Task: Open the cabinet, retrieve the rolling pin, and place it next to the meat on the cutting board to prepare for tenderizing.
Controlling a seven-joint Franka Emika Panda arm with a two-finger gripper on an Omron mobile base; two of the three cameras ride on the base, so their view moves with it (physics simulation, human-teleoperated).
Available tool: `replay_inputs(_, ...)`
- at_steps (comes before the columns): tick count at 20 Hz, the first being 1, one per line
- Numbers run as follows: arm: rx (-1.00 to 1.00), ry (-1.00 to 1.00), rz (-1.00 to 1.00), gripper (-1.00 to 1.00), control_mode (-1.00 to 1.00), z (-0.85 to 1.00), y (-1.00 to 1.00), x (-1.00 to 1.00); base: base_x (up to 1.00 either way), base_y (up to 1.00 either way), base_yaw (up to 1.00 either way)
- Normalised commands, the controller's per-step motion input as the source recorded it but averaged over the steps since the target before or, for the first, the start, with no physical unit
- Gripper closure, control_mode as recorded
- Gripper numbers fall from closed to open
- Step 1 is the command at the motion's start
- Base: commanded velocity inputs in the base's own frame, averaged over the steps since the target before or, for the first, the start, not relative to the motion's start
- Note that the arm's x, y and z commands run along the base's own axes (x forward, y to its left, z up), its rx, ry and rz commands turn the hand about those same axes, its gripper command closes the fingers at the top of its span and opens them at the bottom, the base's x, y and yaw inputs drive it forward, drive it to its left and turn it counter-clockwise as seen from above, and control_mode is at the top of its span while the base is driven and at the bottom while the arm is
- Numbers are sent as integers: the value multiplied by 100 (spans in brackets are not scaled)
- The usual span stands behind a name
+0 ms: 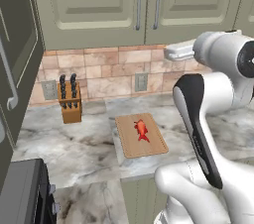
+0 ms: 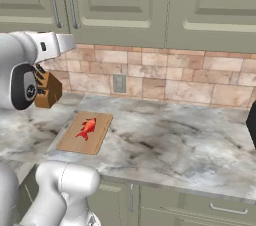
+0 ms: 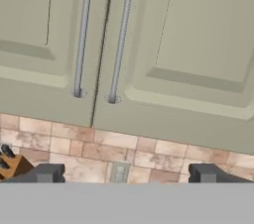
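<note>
Closed sage-green cabinet [image 1: 144, 5]; red meat [image 1: 141, 130] centred on tan cutting board [image 1: 149, 147].

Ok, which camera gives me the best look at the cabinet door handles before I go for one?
The hand view: both steel bar handles of the cabinet run nearly full length, side by side at the door seam, doors shut. The left base view shows only their lower ends; the right base view shows them small, at the upper left.

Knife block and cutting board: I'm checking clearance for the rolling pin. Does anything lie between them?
No. Left base view shows bare marble counter between the knife block and the cutting board.
</note>
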Motion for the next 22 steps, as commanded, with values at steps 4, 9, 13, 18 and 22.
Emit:
replay_inputs(4, 0, -9, 0, -100, -100, 53, 10, 0, 0, 0, 0)
replay_inputs(9, 0, -7, 0, -100, -100, 14, 8, 0, 0, 0, 0)
replay_inputs(13, 0, 0, 0, -100, -100, 0, 0, 2, 0, 0, 0)
replay_inputs(18, 0, 0, 0, -100, -100, 0, -6, 16, 0, 0, 0)
replay_inputs(22, 0, 0, 1, -100, -100, 0, -5, 22, 0, 0, 0)
